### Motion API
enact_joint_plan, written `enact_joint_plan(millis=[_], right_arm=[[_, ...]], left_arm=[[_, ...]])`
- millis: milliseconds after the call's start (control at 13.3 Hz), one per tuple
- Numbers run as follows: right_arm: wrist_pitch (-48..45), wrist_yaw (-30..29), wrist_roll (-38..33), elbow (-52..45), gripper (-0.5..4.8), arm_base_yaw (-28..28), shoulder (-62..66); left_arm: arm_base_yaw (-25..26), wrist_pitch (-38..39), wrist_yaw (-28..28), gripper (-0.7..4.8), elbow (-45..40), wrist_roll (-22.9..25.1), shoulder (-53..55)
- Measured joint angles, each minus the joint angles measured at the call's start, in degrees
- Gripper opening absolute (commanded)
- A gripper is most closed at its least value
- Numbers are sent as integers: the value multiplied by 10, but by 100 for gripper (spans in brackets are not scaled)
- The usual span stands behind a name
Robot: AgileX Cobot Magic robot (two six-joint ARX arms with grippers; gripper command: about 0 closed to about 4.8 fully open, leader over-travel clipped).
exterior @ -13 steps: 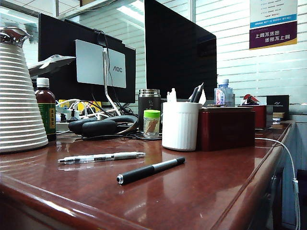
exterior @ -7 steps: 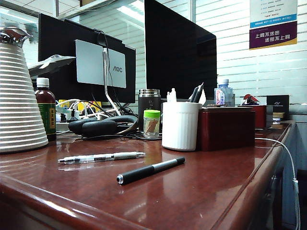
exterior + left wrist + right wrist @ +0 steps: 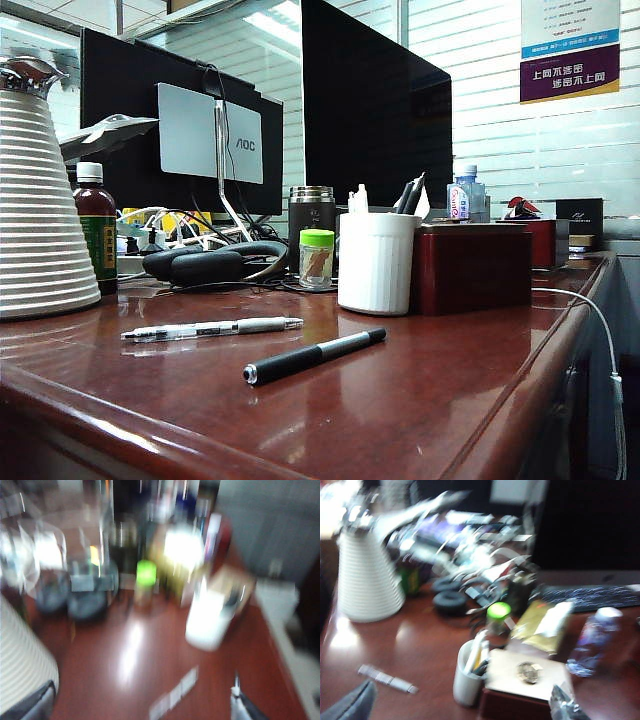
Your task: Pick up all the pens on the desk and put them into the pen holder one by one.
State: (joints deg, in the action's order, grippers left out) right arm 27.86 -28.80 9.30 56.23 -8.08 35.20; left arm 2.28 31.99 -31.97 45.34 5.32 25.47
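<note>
Desk [image 3: 470,390]: glossy reddish-brown top; its rounded near edge runs across the foreground of the exterior view and its side edge recedes on the right.
Clear pen [image 3: 212,328]: lies flat on the desk, grey front part pointing right, apart from everything else.
Black pen [image 3: 314,356]: lies flat just in front of the clear pen, tilted, silver half toward the pen holder; not touching the clear pen.
Pen holder [image 3: 375,262]: white ribbed cup, upright behind the pens, with several pens already standing in it; it sits right against the dark red box [image 3: 472,268].
Open room: bare desk around both pens and from them to the near edge; bare desk also in front of the red box out to the right-hand edge.
Crowded side: behind the pens stand a steel tumbler [image 3: 311,225], a green-capped jar [image 3: 316,258] and black headphones [image 3: 212,262]; a white ribbed cone [image 3: 38,220] and a brown bottle [image 3: 95,228] close off the far left.
Cable [image 3: 598,330]: white, drops over the right-hand edge.
Left gripper [image 3: 140,707]: seen only in its own blurred wrist view, above the desk; jaws spread wide, nothing between them.
Right gripper [image 3: 462,705]: seen only in its own blurred wrist view, above the pen holder [image 3: 468,676] and red box; jaws spread wide, empty.
</note>
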Motion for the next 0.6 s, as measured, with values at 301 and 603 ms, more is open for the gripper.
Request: enact_joint_plan(millis=[301, 603], right_arm=[[-3, 39, 38, 0, 472, -110, 97], [-15, 108, 58, 0, 472, -199, 181]], left_arm=[[-90, 64, 62, 479, 0, 65, 71], [-273, 18, 233, 479, 0, 92, 225]])
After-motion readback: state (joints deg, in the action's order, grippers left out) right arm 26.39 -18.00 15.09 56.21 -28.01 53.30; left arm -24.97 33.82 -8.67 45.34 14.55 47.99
